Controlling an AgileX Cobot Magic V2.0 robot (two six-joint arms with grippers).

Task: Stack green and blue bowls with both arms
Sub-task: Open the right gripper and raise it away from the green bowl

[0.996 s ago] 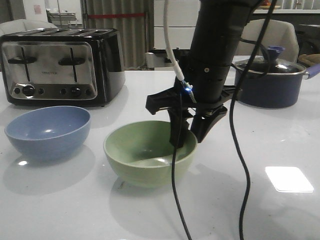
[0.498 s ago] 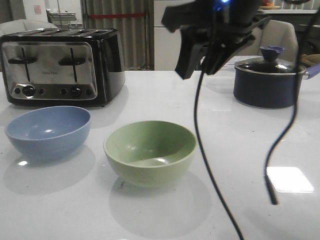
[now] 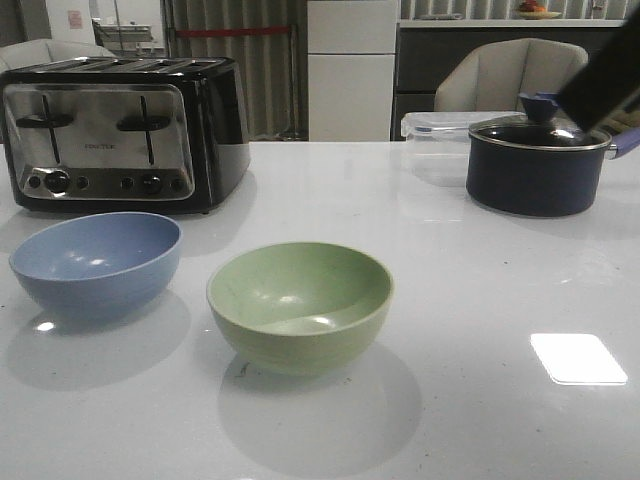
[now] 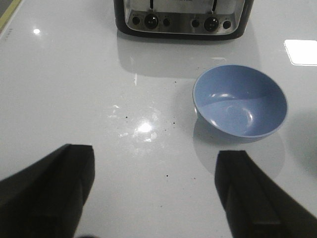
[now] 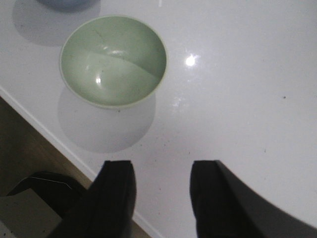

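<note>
The pale green bowl [image 3: 300, 305] stands upright on the white table, near the front middle. The grey-blue bowl [image 3: 97, 263] stands to its left, apart from it. Both are empty. In the front view only a dark piece of the right arm [image 3: 607, 85] shows at the upper right. My right gripper [image 5: 161, 166] is open and empty, high above the table, with the green bowl [image 5: 114, 60] well clear of it. My left gripper [image 4: 154, 153] is wide open and empty over bare table, short of the blue bowl [image 4: 240, 100].
A black and chrome toaster [image 3: 120, 130] stands at the back left. A dark lidded pot [image 3: 538, 160] stands at the back right, with a clear lidded box [image 3: 438, 125] behind it. The table's front edge [image 5: 59, 144] shows in the right wrist view.
My right arm let go of the green bowl's rim, rose and swung off to the upper right, almost out of the front view. The bowls have not moved.
</note>
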